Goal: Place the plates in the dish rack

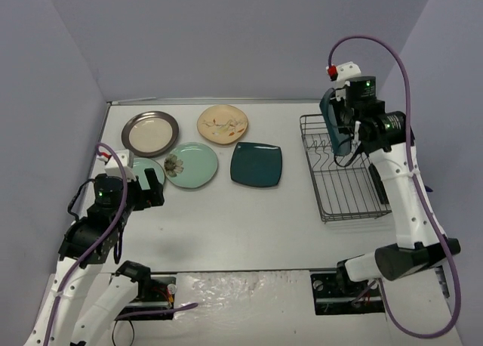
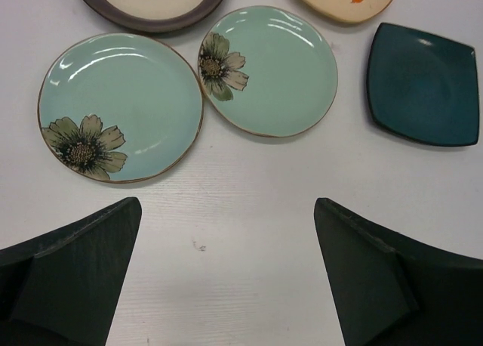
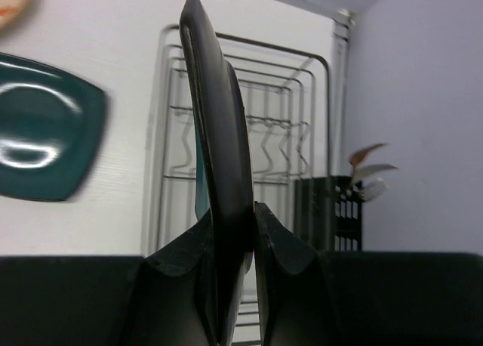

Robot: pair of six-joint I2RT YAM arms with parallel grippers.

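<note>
Over the far end of the dish rack [image 1: 351, 191] a dark teal plate [image 3: 219, 149] stands on edge, pinched at its rim between the clamped fingers of the right gripper [image 3: 235, 229]. Glazed ceramic like this is probably stiff, slick and heavy for so narrow a hold. It is also liable to chip against wire, so it wants a slow descent into the rack. Five more plates lie flat on the table [image 1: 226, 225], well apart from the rack: a second teal plate [image 1: 256, 164], two mint plates [image 2: 268, 70], a cream floral plate [image 1: 223, 124] and a grey-rimmed plate [image 1: 150, 132]. Only their raised rims offer purchase. Near the mint pair the left gripper [image 2: 226, 210] hovers, jaws wide and empty.
</note>
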